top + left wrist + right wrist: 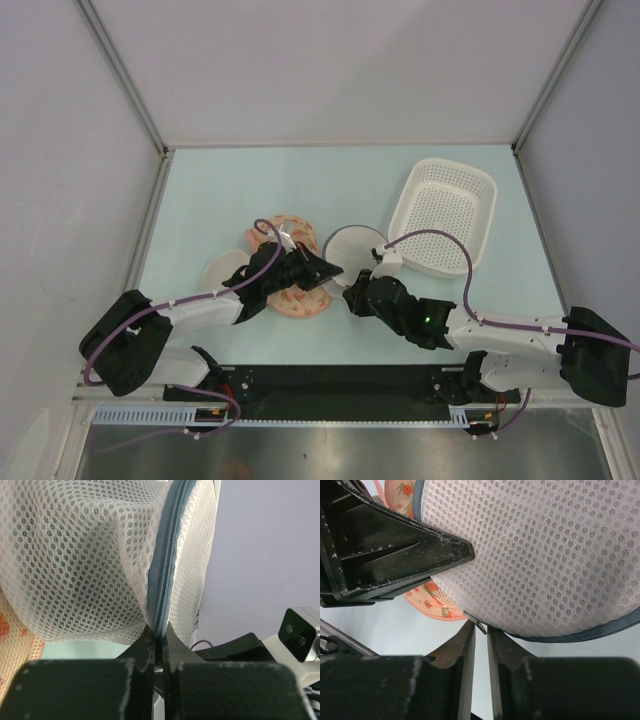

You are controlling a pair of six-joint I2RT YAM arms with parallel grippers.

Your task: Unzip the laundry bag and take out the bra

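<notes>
Table (250, 190): left end effector (159, 632) pinches laundry bag (75, 570).

no legible text, no labels, no brand marks, no numbers or signs in any view

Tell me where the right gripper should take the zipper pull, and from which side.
Probably by the thin zipper pull itself, which sticks out from the rim of the laundry bag toward the right gripper; approach straight along it, one finger on each side.
</notes>
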